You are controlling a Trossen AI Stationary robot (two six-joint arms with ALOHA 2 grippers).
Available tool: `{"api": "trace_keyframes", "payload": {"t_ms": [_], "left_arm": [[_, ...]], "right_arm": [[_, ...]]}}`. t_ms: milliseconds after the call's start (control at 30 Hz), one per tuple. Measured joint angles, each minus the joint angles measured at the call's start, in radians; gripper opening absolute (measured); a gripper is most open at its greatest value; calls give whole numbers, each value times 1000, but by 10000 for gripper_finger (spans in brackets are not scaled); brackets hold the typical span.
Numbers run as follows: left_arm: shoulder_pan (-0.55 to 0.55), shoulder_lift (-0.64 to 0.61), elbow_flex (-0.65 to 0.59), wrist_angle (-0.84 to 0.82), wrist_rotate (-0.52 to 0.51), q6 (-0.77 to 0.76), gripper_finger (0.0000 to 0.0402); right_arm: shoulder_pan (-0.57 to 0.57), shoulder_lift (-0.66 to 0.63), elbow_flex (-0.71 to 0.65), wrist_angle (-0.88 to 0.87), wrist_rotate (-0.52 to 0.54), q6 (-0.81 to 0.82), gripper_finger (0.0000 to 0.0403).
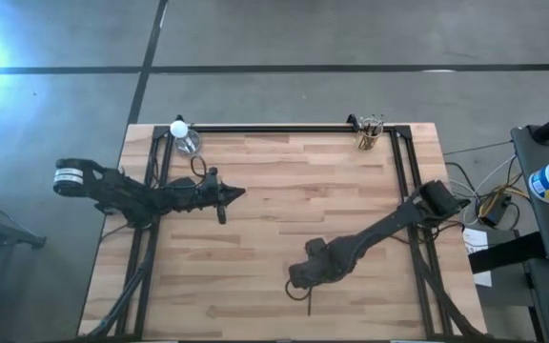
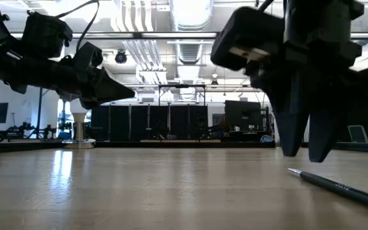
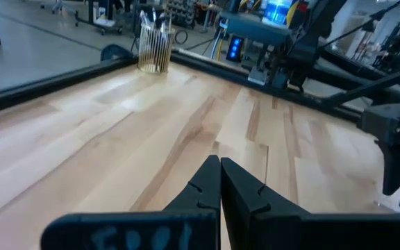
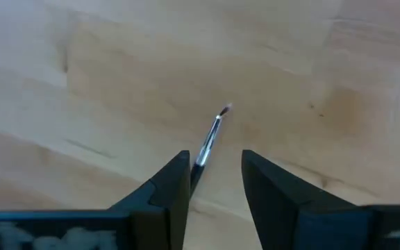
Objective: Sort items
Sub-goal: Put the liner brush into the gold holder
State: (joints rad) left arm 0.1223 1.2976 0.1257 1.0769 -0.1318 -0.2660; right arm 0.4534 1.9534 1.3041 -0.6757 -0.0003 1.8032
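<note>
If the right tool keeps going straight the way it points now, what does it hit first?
Probably the thin dark brush with a pale tip, lying on the wooden table between the open fingers of the right tool, though nearer one finger; otherwise the tabletop itself. Depth is unclear.

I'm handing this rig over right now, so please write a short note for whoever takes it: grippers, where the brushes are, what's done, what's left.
Left gripper: shut, empty, held above the table's left middle.
Right gripper: open, low over the near edge, astride one brush lying flat on the wood, not gripped.
Other brushes: a bunch stands in the cup at the far right corner. A clear glass at the far left; what it holds cannot be told.
Done: most items look binned.
Left: the lying brush likely still needs placing.
</note>
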Motion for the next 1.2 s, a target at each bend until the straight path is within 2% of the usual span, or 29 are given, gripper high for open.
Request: {"api": "trace_keyframes", "payload": {"t_ms": [300, 500, 767, 1000, 1200], "left_arm": [[-38, 2, -8, -41, -1, -26, 5], [-70, 2, -9, -39, -67, -24, 5], [-71, 2, -9, -38, -79, -24, 5], [-71, 2, -9, -38, -78, -24, 5], [-71, 2, -9, -37, -78, -25, 5]], "right_arm": [[-11, 41, 1, -2, 27, -23, 91], [-14, 43, 1, -17, 32, -54, 62], [-14, 43, 3, -69, 64, -82, 32], [-33, 35, 0, -81, 85, -195, 12], [-63, 7, -3, -86, 165, -311, 9]]}}
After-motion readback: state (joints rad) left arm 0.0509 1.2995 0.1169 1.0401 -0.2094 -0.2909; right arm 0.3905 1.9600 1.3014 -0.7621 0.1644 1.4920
